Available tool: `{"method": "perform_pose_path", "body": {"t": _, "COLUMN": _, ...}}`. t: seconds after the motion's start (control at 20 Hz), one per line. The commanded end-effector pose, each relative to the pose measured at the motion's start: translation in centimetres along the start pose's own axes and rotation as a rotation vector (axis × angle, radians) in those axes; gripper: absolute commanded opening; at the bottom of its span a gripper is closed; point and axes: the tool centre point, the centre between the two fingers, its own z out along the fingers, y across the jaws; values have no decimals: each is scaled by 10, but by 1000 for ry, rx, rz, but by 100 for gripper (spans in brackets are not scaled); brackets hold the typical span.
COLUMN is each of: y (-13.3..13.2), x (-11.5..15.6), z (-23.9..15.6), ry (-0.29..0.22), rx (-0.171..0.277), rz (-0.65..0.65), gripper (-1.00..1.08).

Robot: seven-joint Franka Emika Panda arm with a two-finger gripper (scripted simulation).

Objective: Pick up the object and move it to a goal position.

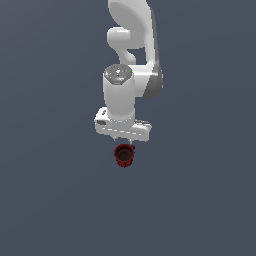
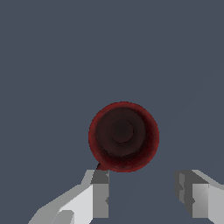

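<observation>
Gripper (image 2: 142, 194) hangs with fingers spread apart, holding nothing, right above the dark red cup (image 2: 124, 136), which stands upright, mouth up, on the plain grey floor (image 1: 50, 200). Around the cup (image 1: 124, 155) there's only floor, and the white arm (image 1: 120, 95) carries no readable writing.

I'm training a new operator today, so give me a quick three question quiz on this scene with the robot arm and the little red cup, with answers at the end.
1. True or false: the gripper is shut on the red cup.
2. Multiple choice: in the wrist view, the cup shows mainly its A) open mouth and inside, B) flat underside, C) lid.
3. Fill in: in the exterior view, the cup sits just ____ the gripper.

Key
1. False: the fingers are spread apart, and the cup is not between them.
2. A.
3. Below.
</observation>
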Motion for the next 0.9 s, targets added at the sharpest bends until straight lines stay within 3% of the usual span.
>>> {"method": "perform_pose_path", "body": {"t": 0.0, "y": 0, "x": -1, "z": 3, "ry": 4, "rx": 3, "rz": 55, "gripper": 28}}
{"method": "perform_pose_path", "body": {"t": 0.85, "y": 4, "x": -10, "z": 29, "ry": 37, "rx": 32, "rz": 549, "gripper": 28}}
